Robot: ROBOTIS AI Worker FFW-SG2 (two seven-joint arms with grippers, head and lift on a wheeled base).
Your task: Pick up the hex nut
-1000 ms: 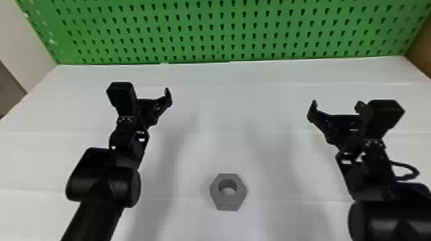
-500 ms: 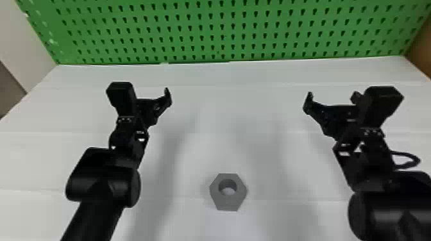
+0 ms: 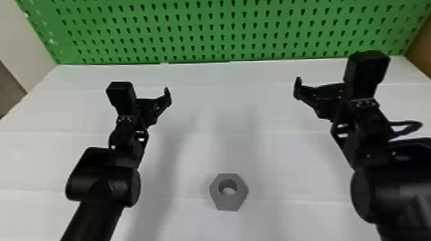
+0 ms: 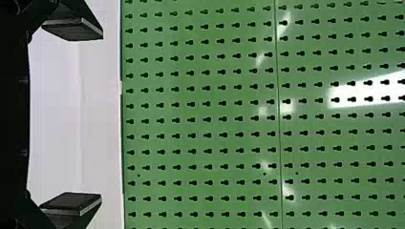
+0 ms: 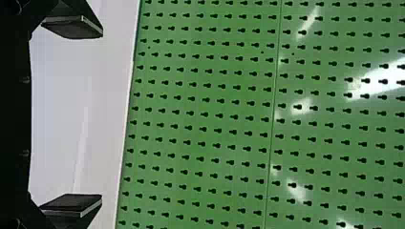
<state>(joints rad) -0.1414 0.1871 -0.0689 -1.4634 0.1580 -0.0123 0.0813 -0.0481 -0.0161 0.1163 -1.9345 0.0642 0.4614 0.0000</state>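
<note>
The grey hex nut (image 3: 237, 199) lies flat on the white table, near the middle of the head view's lower part, its hole facing up. To the nut's left and farther back, my left gripper (image 3: 154, 104) is parked above the table; in the left wrist view the left gripper (image 4: 74, 117) is open with nothing between its fingers. My right gripper (image 3: 316, 93) is held up to the right of the nut and farther back, well apart from it. In the right wrist view the right gripper (image 5: 74, 117) stands wide open and holds nothing.
A green pegboard (image 3: 205, 32) rises along the back edge of the white table (image 3: 192, 218). Behind the right gripper a cable loop (image 3: 409, 128) sticks out at the right. A pale wall stands beyond the table's left side.
My right arm has risen, bringing its gripper up and slightly left in the head view. The left arm and the hex nut have stayed put.
</note>
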